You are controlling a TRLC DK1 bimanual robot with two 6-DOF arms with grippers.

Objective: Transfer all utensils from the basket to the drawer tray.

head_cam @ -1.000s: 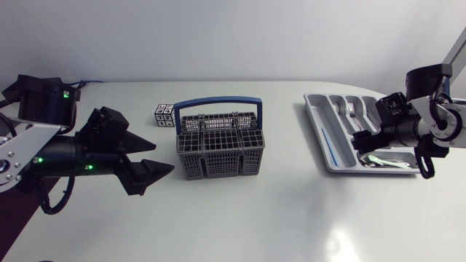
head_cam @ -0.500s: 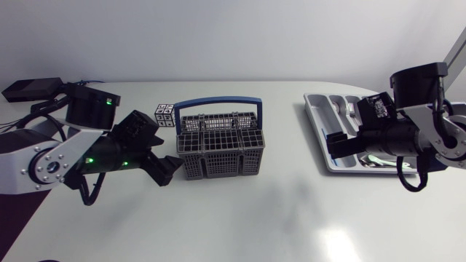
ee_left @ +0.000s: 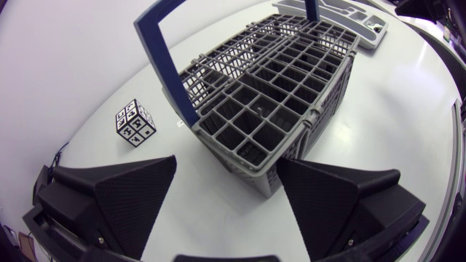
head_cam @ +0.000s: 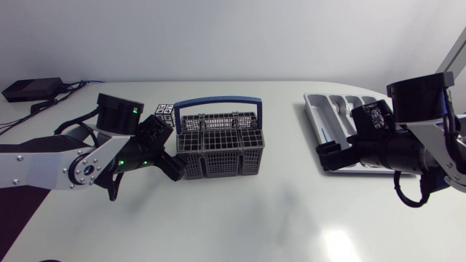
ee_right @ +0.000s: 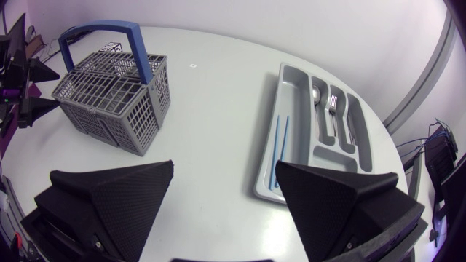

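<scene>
The job looks close to done, perhaps finished. The tray (ee_right: 291,91) near the counter's right end holds forks (ee_right: 336,103), what looks like a spoon (ee_right: 315,92) and two blue sticks (ee_right: 280,149) in its compartments. The basket (ee_left: 277,94) stands mid-counter, well apart from the tray, and shows no utensil in any cell the left wrist view looks into. Both pincers are empty and spread. The left pincer (ee_left: 227,166) sits just beside the basket's near corner, seemingly not touching it. The right pincer (ee_right: 224,167) hangs over bare counter between basket and tray, nearer the tray. What is left, if anything, is probably a last check of the basket. Its far cells are foreshortened and partly barred by the blue handle (ee_left: 164,51), and the cell floors are dark, so a small piece lying flat could escape notice. In the head view the right arm covers much of the tray.
</scene>
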